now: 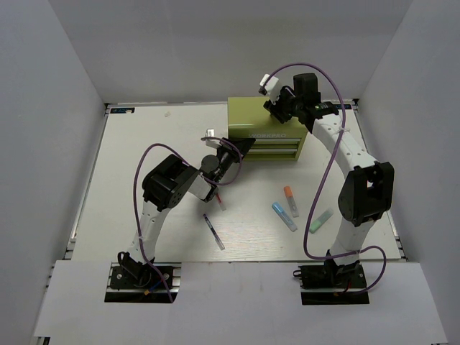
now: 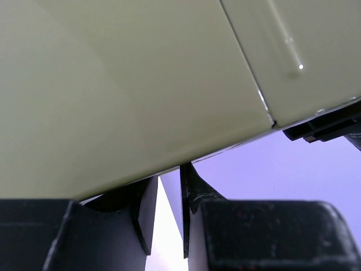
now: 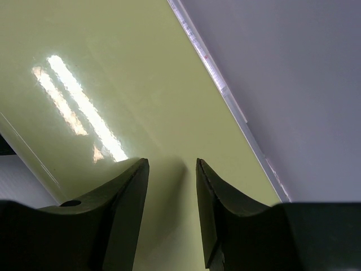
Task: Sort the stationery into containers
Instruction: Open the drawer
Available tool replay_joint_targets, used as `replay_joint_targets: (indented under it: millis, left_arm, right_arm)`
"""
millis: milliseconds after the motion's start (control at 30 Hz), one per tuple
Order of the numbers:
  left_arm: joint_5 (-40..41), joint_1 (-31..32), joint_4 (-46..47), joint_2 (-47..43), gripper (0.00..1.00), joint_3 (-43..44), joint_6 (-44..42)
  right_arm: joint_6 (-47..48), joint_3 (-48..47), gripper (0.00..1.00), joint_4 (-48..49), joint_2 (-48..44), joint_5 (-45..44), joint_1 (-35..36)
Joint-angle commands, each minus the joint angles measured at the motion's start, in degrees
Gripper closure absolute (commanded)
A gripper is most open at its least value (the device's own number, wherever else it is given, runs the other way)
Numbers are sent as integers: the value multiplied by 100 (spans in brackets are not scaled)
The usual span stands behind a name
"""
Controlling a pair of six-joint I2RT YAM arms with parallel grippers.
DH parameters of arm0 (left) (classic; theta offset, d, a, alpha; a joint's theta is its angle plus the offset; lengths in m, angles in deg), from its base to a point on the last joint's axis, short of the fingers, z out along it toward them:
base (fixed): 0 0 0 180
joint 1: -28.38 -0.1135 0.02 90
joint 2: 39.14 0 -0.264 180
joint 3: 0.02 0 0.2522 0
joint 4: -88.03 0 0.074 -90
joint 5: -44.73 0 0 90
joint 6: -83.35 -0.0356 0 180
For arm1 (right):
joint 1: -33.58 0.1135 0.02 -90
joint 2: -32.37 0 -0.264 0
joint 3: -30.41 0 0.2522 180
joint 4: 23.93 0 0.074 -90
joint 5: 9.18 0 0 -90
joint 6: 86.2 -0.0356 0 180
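Note:
The olive tool chest (image 1: 272,123) stands at the back of the table, both drawers pushed in. My left gripper (image 1: 244,147) is at its left front corner. In the left wrist view the gripper (image 2: 169,175) has its fingertips up against the chest's lower edge (image 2: 130,101), with a narrow gap and only white table between them. My right gripper (image 1: 275,108) hovers over the chest's lid (image 3: 141,84), jaws (image 3: 172,164) apart and empty. On the table lie a purple-tipped pen (image 1: 213,231), an orange-capped marker (image 1: 290,201), a blue marker (image 1: 283,215) and a pale green stick (image 1: 322,221).
White walls close in the table (image 1: 144,144) at the left, back and right. A thin red pen (image 1: 221,203) lies beside the left forearm. Purple cables loop off both arms.

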Motion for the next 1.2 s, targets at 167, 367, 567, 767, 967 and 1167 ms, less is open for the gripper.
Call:
replay_joint_targets:
  millis: [167,367,567,767,967,1167]
  left_arm:
    - [-504,-28,2158,92,100,171,-325]
    - [-670,-28,2158,92,100,118,-325]
    - [-723,-28,2158,92,100,66,-325]
    - [-723,-28,2158,40,100,-40,-325]
    - [-837,-28,2158,-75,100,-153,-325]
    - [-1355,-28,2158,-671,93,-688,-325]
  right_arm:
    - [28,40,54,-1153,443,-90,15]
    - [28,-39,54,-1275,487,-108,24]
    - [37,-101,54,-1398,557,-125,15]
    - [19,-163,54,-1469,593,-143,24]
    - [11,-163,54,-1487,610,-143,24]
    - [-77,-198,46,-1522,470,-29,24]
